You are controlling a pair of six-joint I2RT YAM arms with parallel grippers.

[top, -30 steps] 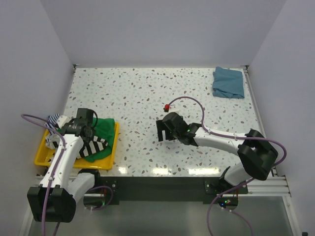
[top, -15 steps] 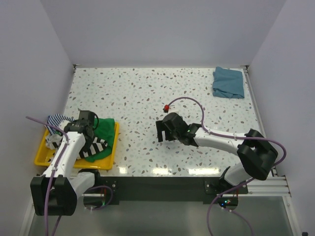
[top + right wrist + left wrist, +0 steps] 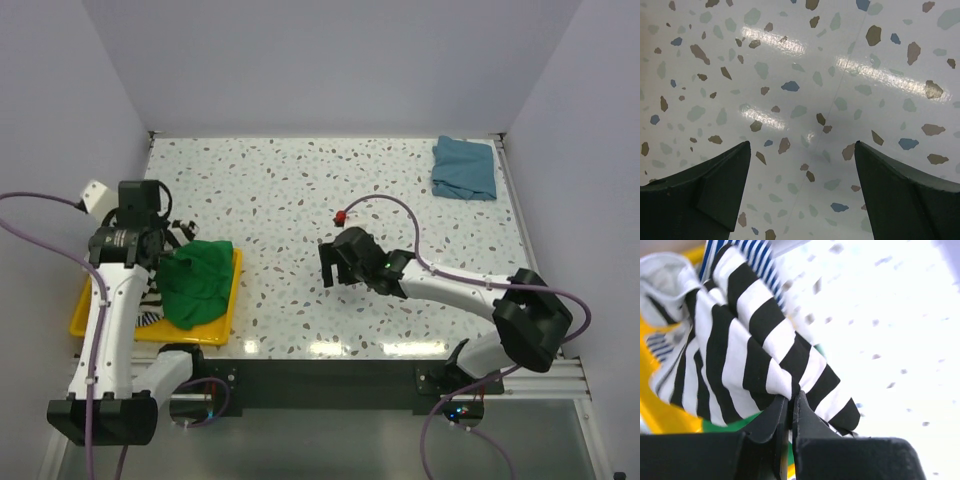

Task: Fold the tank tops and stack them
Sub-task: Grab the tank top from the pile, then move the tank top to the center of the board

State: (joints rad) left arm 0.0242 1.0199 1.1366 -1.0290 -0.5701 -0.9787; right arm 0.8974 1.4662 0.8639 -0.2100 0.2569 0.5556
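Bright, even overhead light, soft glare streaks on the terrazzo table (image 3: 775,42), its surface blown out to white in the left wrist view, black-and-white striped tank top (image 3: 755,355) mostly sharp there, top view crisp.

Green tank top (image 3: 195,285) fills the yellow tray (image 3: 82,318); folded teal top (image 3: 464,167) lies far right.

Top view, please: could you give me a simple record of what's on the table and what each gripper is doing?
Left gripper: shut on the black-and-white striped tank top, which hangs over the yellow tray
Right gripper: open, empty, above bare table
Green tank top: crumpled in the yellow tray
Teal tank top: folded, table's far right corner
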